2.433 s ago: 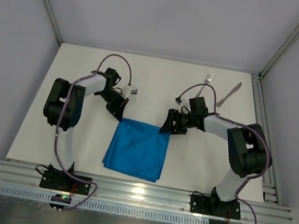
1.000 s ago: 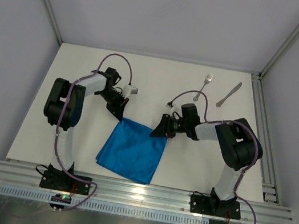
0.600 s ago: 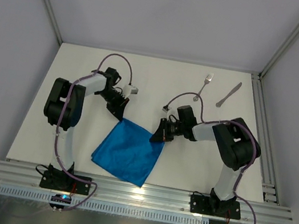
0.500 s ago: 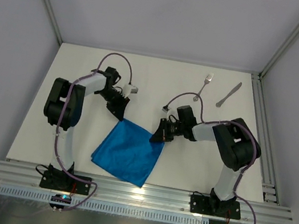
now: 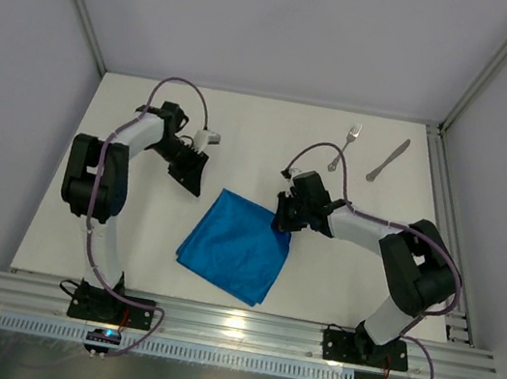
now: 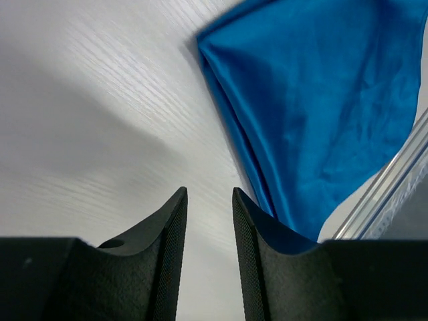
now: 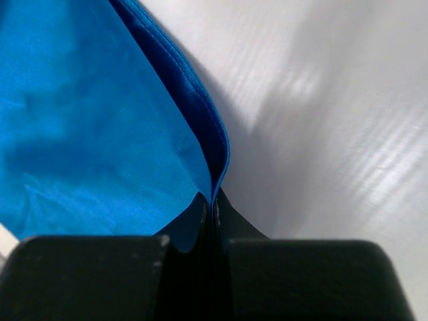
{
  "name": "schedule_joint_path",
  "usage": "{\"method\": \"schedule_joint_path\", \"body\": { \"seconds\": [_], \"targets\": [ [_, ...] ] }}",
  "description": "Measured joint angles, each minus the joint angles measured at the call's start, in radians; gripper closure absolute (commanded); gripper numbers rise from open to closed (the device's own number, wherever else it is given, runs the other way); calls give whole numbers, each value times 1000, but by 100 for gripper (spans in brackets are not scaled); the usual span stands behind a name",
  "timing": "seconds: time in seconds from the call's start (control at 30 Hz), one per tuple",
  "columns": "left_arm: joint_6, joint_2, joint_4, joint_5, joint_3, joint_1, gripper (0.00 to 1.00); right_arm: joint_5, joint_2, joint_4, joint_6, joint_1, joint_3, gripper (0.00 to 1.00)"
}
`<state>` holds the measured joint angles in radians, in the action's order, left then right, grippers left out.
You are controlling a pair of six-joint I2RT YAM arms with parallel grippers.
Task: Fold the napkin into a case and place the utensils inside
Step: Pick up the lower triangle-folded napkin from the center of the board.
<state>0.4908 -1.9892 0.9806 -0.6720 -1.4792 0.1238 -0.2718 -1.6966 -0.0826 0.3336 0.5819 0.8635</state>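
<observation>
**Q:** What did you log on the left side?

**A:** Left gripper (image 5: 188,170) was low over the table (image 5: 108,233), up-left of the napkin (image 5: 236,245). In its wrist view the fingers (image 6: 167,231) stood a little apart. Only bare white table showed in the gap, and nothing was held. The napkin's nearest corner lay ahead and to the right of the tips, close but not touching.

**Q:** And the napkin itself?

**A:** It lay flat on the table between the two arms, toward the near edge. From above it read as a skewed four-sided shape, turned like a diamond. I saw more than one layer along its edges in both wrist views. It was a broad sheet, not a narrow strip.

**Q:** Right side?

**A:** Right gripper (image 5: 286,218) sat at the napkin's far right corner. My wrist camera showed the jaws pressed together and pinching the cloth. The blue hem ran straight down into the seam between the tips. I couldn't tell how many layers were in the pinch. The rest of the cloth spread away to the left of the fingers, with bare table to the right.

**Q:** Cutlery?

**A:** Fork (image 5: 347,143) and knife (image 5: 387,160) lay at the far right of the table. They were side by side but apart, fork on the left. Both were well clear of the napkin and both grippers.
</observation>
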Motion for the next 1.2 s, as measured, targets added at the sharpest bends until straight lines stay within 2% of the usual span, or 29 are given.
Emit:
{"method": "schedule_joint_path", "body": {
  "seconds": [0.17, 0.3, 0.43, 0.67, 0.87, 1.1, 1.2],
  "targets": [
    [14, 55, 20, -3, 113, 47, 64, 194, 50, -41, -43, 31, 12, 96],
    [25, 61, 53, -13, 148, 99, 60, 301, 77, -46, -111, 108, 19, 96],
    [38, 61, 61, -21, 164, 121, 56, 349, 82, -46, -150, 171, 21, 96],
    [33, 61, 52, 11, 222, 133, 57, 410, 109, -31, -170, 201, 1, 96],
    [5, 55, 28, 43, 246, 137, 78, 430, 162, 1, -213, 243, -32, 96],
    [-32, 8, 10, 21, 246, 136, 87, 435, 169, 29, -271, 316, -49, 96],
    [-50, 8, 0, 28, 246, 136, 96, 439, 172, 53, -293, 344, -67, 96]
  ]
}}
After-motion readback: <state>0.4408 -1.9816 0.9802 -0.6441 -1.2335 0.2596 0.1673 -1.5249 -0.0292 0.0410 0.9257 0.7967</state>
